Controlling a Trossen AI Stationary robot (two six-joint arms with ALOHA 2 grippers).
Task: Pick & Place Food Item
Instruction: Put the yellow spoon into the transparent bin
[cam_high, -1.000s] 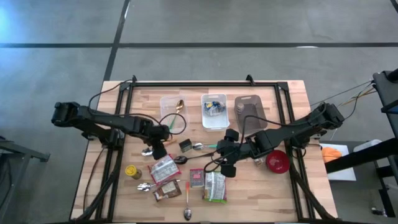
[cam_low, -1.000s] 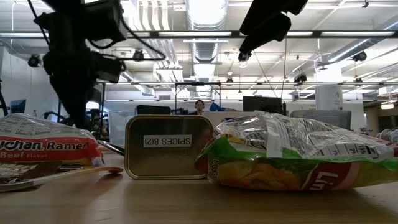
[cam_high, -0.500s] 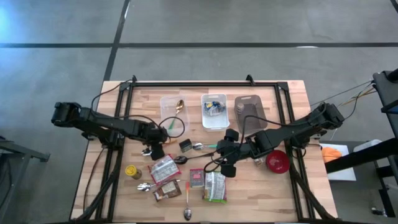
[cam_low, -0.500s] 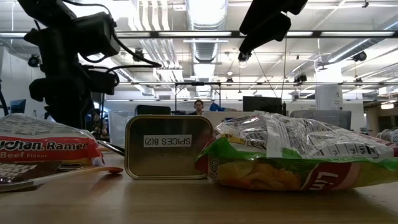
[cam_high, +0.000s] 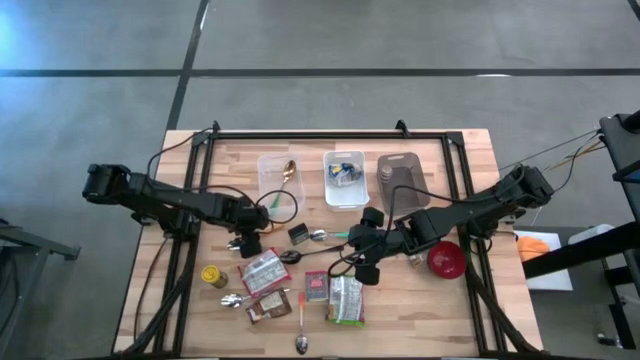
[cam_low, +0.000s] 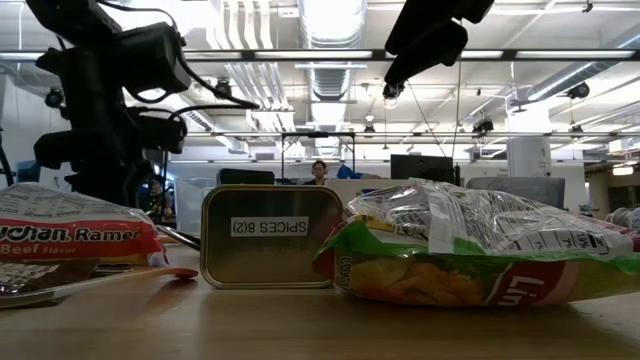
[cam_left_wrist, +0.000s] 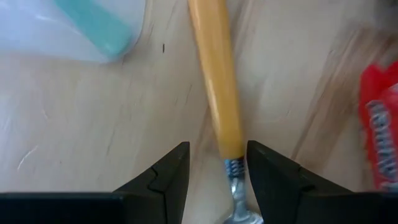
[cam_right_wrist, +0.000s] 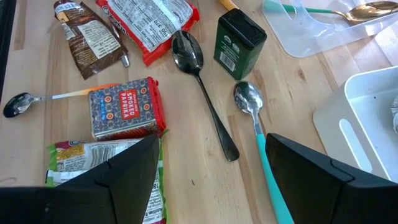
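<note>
1. The left gripper (cam_left_wrist: 217, 152) sits left of centre in the high view. Its fingers are apart, straddling the neck of a yellow-handled spoon (cam_left_wrist: 217, 81) without pinching it.
2. The right gripper (cam_right_wrist: 211, 140) hangs right of centre, spread wide and empty.
3. Which food item is meant I cannot tell. The ramen packet (cam_high: 262, 270) lies closest, just below the left gripper in the high view.
4. That packet looks light, crinkly and slick, and its brittle noodles would likely crack under a hard squeeze. A grip across a short edge or sealed end seems safest.
5. The green snack bag (cam_high: 346, 300) at lower centre is puffy and soft, so its crimped end is probably the best hold.
6. The paprika tin (cam_right_wrist: 124, 107) is stiff and probably takes a firm side grip.
7. In the way are the yellow-handled spoon beside the ramen, and a black spoon (cam_right_wrist: 202, 81), a teal-handled spoon (cam_right_wrist: 261, 143) and a green spice tin (cam_right_wrist: 241, 38) between the arms.
</note>
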